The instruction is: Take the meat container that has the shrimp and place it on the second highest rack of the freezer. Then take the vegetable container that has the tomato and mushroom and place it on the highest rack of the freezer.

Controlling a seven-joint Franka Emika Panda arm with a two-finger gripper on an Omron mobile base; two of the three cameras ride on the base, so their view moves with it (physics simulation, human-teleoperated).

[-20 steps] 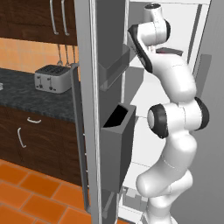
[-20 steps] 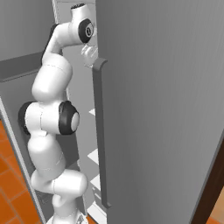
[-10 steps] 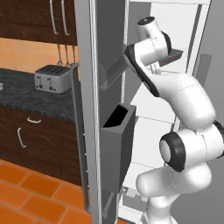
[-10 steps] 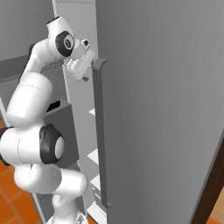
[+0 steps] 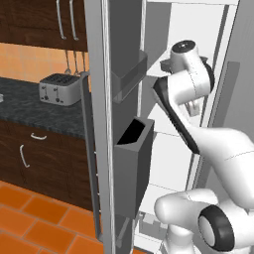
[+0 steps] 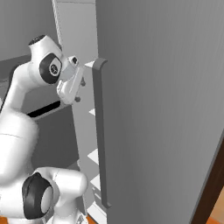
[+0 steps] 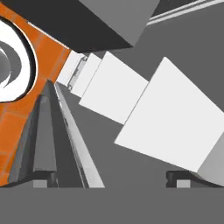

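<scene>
Two doors of the freezer [image 5: 171, 30] stand open in the left base view. The left door [image 5: 96, 74] is edge-on, with an upper bin [image 5: 130, 74] and a deeper lower bin [image 5: 134, 163] on its inner face and its handle [image 5: 87, 149] on the outer side. The arm [image 5: 186, 89] rises from the lower right and bends into the upper part of the compartment, near the upper bin. From here I cannot tell how the fingers stand. Left of the freezer, a toaster [image 5: 60, 88] sits on a dark counter [image 5: 27, 106] above an orange floor [image 5: 30, 213].

The right base view has the right door [image 6: 162, 109] close up, its long handle [image 6: 99, 131] upright. The gripper [image 6: 81, 90] is just beside the top of that handle, apart from it, pointing down and inward. White shelves [image 6: 94, 155] step down behind the handle.

The hand view looks down the compartment. The fingertips [image 7: 43, 177] are spread wide, near opposite sides of the picture, so the gripper [image 7: 113, 175] is pinching nothing. The shelves run as white slabs in the gap, beside the floor and a dark bin at the top.
</scene>
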